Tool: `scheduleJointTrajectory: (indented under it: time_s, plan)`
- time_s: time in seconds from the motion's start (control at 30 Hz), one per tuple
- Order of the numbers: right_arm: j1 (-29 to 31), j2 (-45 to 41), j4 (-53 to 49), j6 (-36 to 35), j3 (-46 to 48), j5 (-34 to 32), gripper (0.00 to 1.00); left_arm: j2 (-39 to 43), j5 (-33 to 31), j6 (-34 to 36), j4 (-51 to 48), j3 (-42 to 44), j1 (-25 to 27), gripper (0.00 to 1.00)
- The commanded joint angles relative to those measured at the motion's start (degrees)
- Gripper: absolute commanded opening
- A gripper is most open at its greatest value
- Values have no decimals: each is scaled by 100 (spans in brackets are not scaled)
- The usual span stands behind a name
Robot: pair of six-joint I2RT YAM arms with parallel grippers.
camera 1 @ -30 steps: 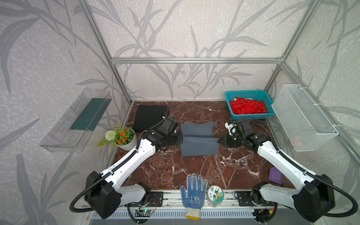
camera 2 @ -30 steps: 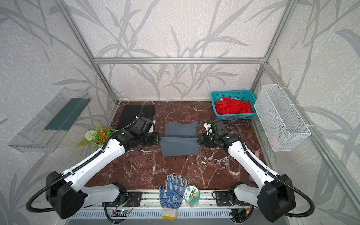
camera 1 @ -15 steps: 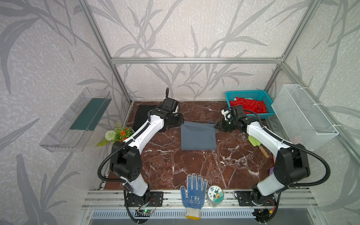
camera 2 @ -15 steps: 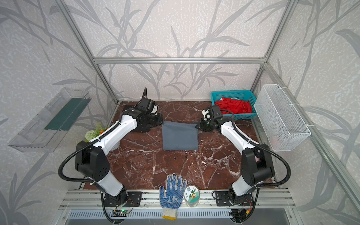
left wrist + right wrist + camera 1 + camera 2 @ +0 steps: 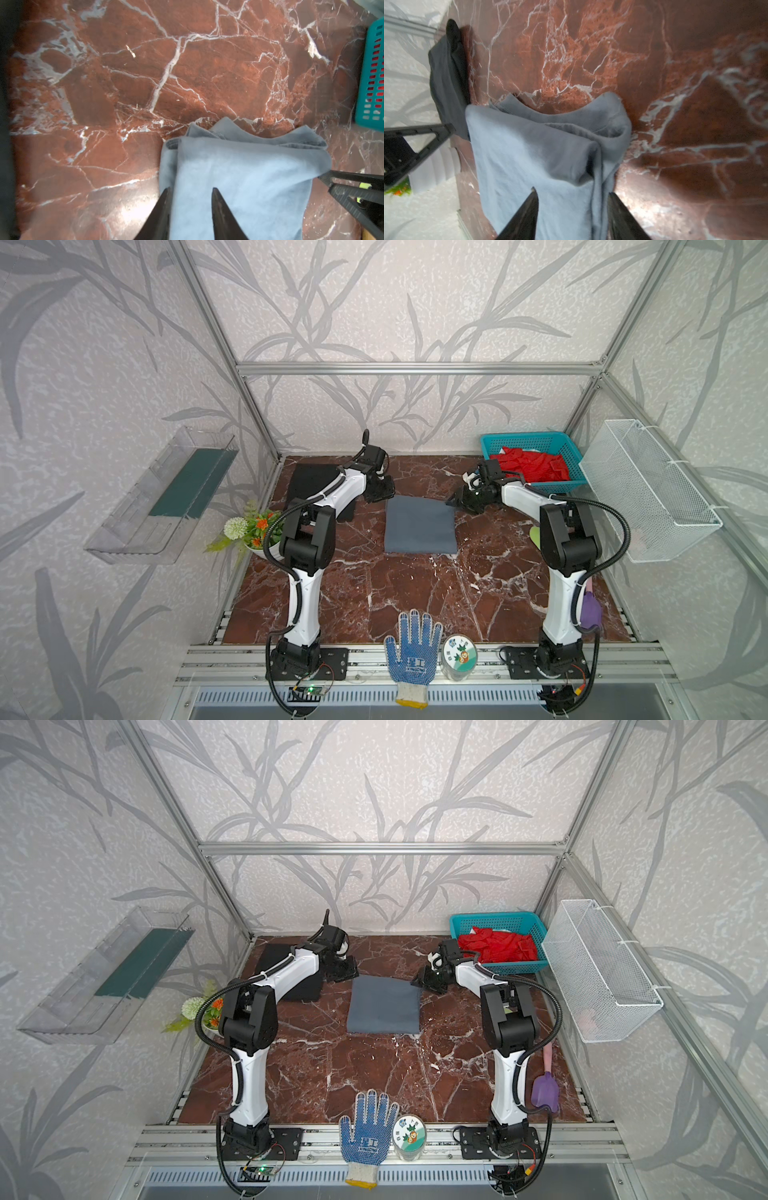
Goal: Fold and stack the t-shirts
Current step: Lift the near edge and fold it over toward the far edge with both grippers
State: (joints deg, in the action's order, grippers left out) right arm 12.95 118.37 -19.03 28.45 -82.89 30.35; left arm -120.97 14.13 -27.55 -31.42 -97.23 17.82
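Slate-grey soft cloth t-shirt (image 5: 419, 524) now lies as a compact, near-square packet in the middle of the red-brown marble worktop (image 5: 374, 597). A second ago it is a longer shape, with its near half spread towards the front. Both arms have carried that near edge over onto the far edge. Both pincers, still shut on the cloth a second ago, have since let go. I judge this fold finished and the shirt ready to go to the stack.

The left pincer (image 5: 380, 494) sits low at the packet's far-left corner, its jaws partly apart and holding nothing. In the left wrist view the layered edge of the shirt runs between its two black fingers (image 5: 219, 207) unpinched; whether the cloth brushes them I cannot tell. The right pincer (image 5: 456, 502) is at the far-right corner, with its jaws wider apart and also empty. In the right wrist view the folded corner lies loose between and just ahead of its tips, a little puffed up rather than flat.

The black cloth t-shirt (image 5: 307, 485) lies flat at the far left of the worktop, partly under the left arm. A strip of bare marble separates it from the grey one, so stacking is not yet done.
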Motion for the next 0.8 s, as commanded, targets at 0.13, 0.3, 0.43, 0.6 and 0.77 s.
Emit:
scheduleJointTrajectory:
  time_s: [0.13, 0.3, 0.43, 0.6, 0.77]
  plan:
    - [375, -699, 154, -158, 307, -256, 43, 880, 166, 10, 1572, 1311, 122, 36]
    - [620, -163, 224, 4, -69, -113, 29, 552, 461, -394, 2104, 1435, 195, 32]
    - [603, 324, 408, 65, -299, -220, 28, 115, 488, -500, 2248, 1142, 195, 32]
    - [393, 787, 467, -25, -597, -436, 28, -551, 531, -540, 2151, 653, 178, 32]
    - [162, 1120, 597, 113, -572, -296, 27, -946, 433, -737, 2307, 589, 152, 29]
